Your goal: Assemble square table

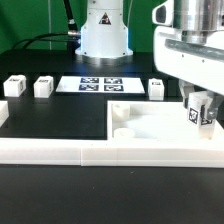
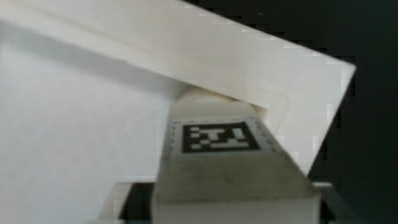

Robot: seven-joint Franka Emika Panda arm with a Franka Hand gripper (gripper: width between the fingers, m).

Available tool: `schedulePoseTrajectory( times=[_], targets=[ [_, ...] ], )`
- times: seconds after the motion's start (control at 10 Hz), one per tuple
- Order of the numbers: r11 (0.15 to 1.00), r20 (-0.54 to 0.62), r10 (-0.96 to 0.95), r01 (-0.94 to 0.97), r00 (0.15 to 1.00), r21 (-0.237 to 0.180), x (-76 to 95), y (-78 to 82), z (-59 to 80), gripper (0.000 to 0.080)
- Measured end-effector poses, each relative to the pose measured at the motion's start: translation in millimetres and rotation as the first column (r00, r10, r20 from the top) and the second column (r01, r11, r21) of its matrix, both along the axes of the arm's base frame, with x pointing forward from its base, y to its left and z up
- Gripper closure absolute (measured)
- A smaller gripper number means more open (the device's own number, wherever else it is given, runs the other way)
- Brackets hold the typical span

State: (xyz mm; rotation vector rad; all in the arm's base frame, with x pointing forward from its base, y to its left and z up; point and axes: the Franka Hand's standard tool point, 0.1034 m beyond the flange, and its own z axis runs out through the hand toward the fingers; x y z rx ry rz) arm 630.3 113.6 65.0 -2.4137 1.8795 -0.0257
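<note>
Over at the exterior view's right, the claw (image 1: 200, 116) is clenched on a white block leg (image 1: 193, 115). Its two fingers press against either side, and the leg's black-and-white tag faces outward. The claw hangs low over the near right part of the square tabletop (image 1: 150, 128). Whether the leg actually touches the tabletop, I cannot tell from here.

That tabletop lies flat on the black table (image 1: 100, 195) with its raised rim up. A round corner hole (image 1: 120, 112) shows at its far corner toward the exterior view's left. Its near edge sits against the long white border rail (image 1: 50, 152), which runs across the table in front of it.

Farther back, three other legs lie on the table. A first loose leg (image 1: 15, 86) and a second loose leg (image 1: 43, 87) sit side by side at the exterior view's left. A third loose leg (image 1: 157, 88) lies just behind the tabletop. Between the second and third lies the marker board (image 1: 100, 85), flat, in front of the arm's white base (image 1: 105, 35).

From the wrist view, the gripped leg (image 2: 219, 150) points away from the camera, its tag (image 2: 219, 137) square to the lens. Its far end is close by a corner of the tabletop (image 2: 89, 100), and the black table shows beyond that corner.
</note>
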Motion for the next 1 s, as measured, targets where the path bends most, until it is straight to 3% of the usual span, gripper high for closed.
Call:
schedulePoseTrajectory(
  times=[0.2,0.3,0.4,0.6,0.7,0.8,0.9,1.0],
  targets=[
    [0.951,-0.032,-0.305,0.306,0.952,0.047,-0.6,2.8,0.1,0.0509],
    [0.883,-0.049,-0.462,0.464,0.886,0.071,-0.1,5.8,0.5,0.0509],
    [0.823,-0.057,-0.559,0.562,0.827,0.079,0.2,5.4,0.3,0.0509],
    [0.781,-0.068,-0.614,0.618,0.786,0.085,0.4,4.9,0.5,0.0509],
    [0.781,-0.071,-0.614,0.618,0.786,0.089,0.0,6.4,0.0,0.0452],
    [0.794,-0.070,-0.598,0.602,0.799,0.090,-0.4,7.5,-0.4,0.0317],
    [0.801,-0.068,-0.588,0.592,0.806,0.090,-0.4,7.4,-0.4,0.0317],
    [0.828,-0.061,-0.551,0.554,0.832,0.090,-0.4,7.5,-0.5,0.0187]
  ],
)
